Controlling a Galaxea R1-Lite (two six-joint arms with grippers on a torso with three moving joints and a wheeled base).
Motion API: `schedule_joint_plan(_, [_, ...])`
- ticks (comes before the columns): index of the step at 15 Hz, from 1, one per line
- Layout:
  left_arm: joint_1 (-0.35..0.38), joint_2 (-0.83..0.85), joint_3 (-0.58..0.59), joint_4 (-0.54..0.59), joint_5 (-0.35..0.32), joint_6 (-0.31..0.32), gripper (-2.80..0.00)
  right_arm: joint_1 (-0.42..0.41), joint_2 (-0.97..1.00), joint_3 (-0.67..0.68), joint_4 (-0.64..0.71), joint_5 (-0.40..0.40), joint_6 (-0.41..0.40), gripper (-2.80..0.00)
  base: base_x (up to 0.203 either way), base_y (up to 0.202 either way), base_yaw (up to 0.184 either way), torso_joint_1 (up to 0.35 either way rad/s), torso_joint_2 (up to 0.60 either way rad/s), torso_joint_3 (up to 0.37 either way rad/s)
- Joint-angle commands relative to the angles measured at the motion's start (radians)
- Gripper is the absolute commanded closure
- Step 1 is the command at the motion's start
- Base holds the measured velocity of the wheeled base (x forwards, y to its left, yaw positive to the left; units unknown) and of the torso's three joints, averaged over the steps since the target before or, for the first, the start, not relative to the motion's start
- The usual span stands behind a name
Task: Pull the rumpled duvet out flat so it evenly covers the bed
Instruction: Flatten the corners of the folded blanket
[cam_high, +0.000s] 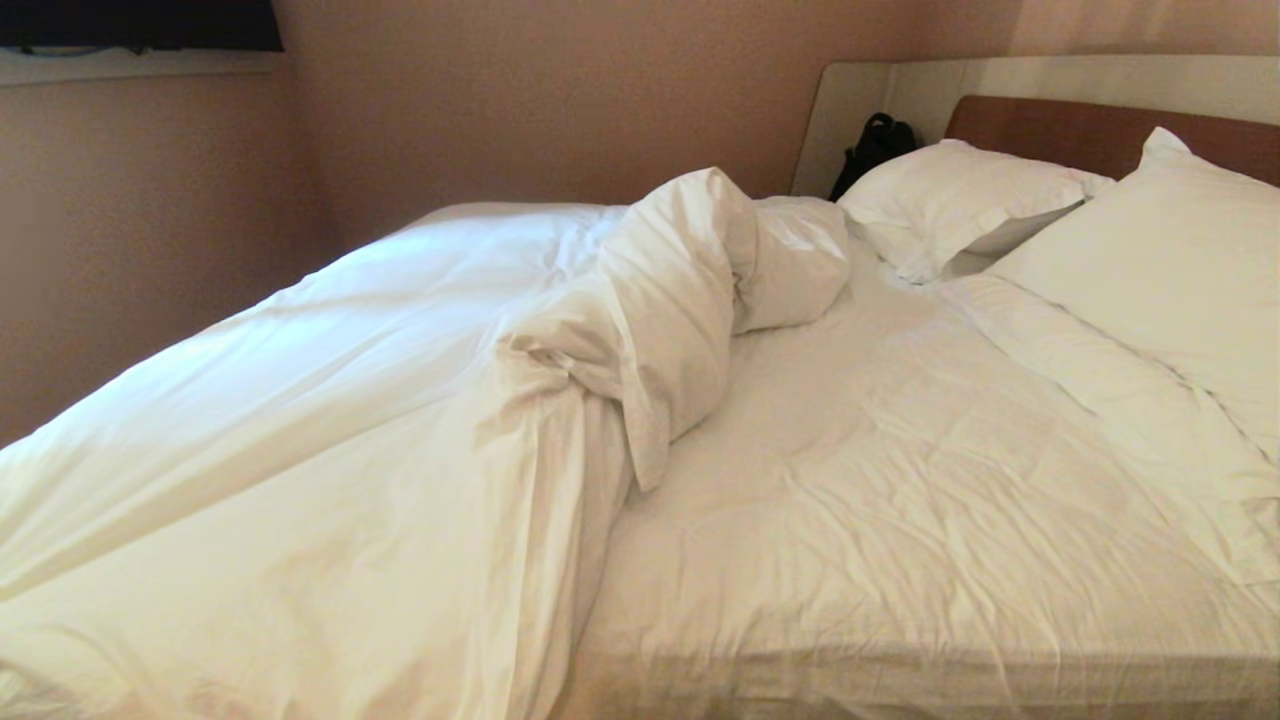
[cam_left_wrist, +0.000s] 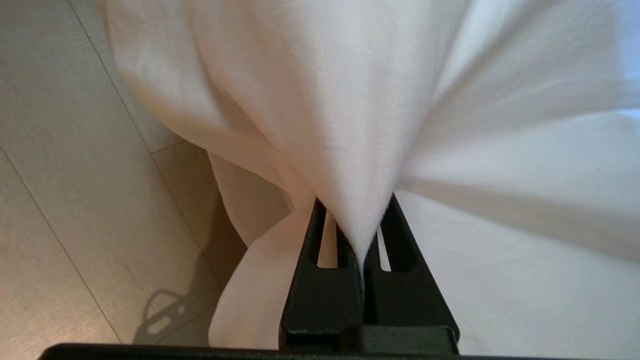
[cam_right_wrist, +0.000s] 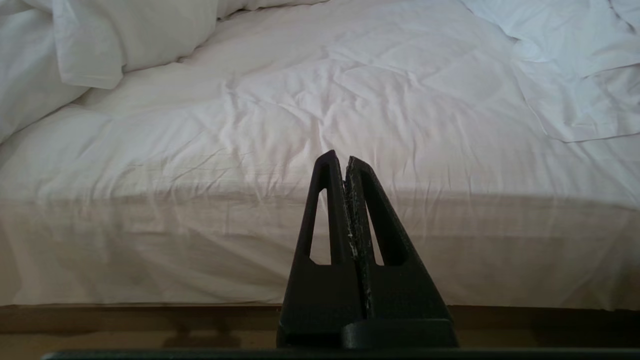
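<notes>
Evidently the left claw (cam_left_wrist: 359, 235) is clamped on a pinch of the duvet (cam_high: 330, 400) off the bed's (cam_high: 900, 620) near edge to drag out the heap bunched mid-bed, while the right claw (cam_right_wrist: 346, 165), pressed together and empty, idles facing the bed's side.

Rumpled duvet (cam_high: 330, 400) and pillows (cam_high: 960, 200) on bed (cam_high: 900, 500).

You get warm, dim room light; glare whitens the duvet (cam_high: 300, 400) at its left, and the cloth edge is motion-blurred in the left wrist view.
</notes>
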Motion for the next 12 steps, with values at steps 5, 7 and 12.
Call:
schedule_joint_plan(5, [0.014,-0.026,0.043,-0.002,0.002,0.016,0.00,0.000,0.001,0.000,0.000,0.000,0.000,0.00,0.000,0.000,0.000,0.000,0.00,0.000])
schedule_joint_plan(7, [0.007,-0.026,0.039,-0.010,-0.010,0.016,0.00,0.000,0.001,0.000,0.000,0.000,0.000,0.00,0.000,0.000,0.000,0.000,0.00,0.000])
schedule_joint_plan(12, [-0.019,-0.029,0.034,-0.015,-0.026,0.021,-2.80,0.000,0.001,0.000,0.000,0.000,0.000,0.00,0.000,0.000,0.000,0.000,0.00,0.000])
